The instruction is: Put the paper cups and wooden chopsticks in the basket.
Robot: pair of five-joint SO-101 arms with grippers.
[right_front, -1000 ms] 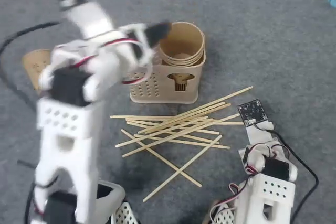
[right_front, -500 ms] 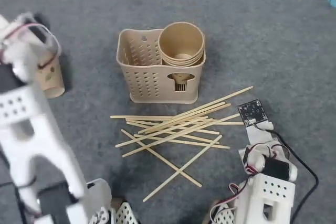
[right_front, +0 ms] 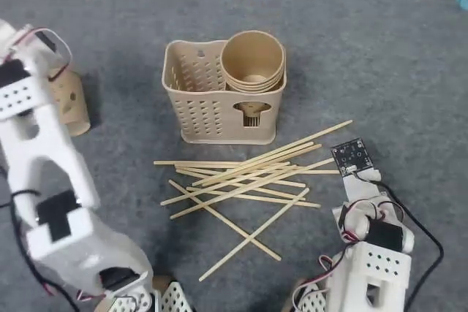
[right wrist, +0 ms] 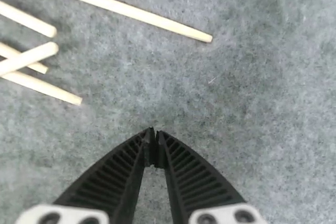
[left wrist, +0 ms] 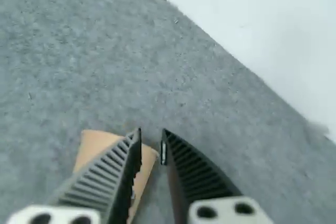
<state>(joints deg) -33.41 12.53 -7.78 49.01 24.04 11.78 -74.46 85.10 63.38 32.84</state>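
**Cups nearly done, chopsticks all left**

Nearest you, the right gripper (right wrist: pixel 153 140) hangs low over the grey, felt-like table (right_front: pixel 380 56). Its fingers are clenched on nothing, and blunt stick ends lie just beyond them.

The wooden chopsticks (right_front: pixel 248 180) are thin, straight and pale. They lie in a crossed heap in front of the basket (right_front: pixel 212 118), and none looks to be inside it.

The basket is beige plastic with perforated walls, and a nested stack of tan paper cups (right_front: pixel 252 56) stands at its right end.

Well apart to the left is one more loose cup (right_front: pixel 72 107). Your left gripper (left wrist: pixel 151 140) is at it, fingers slightly parted and holding nothing. The cup sits beside one finger, not between them.
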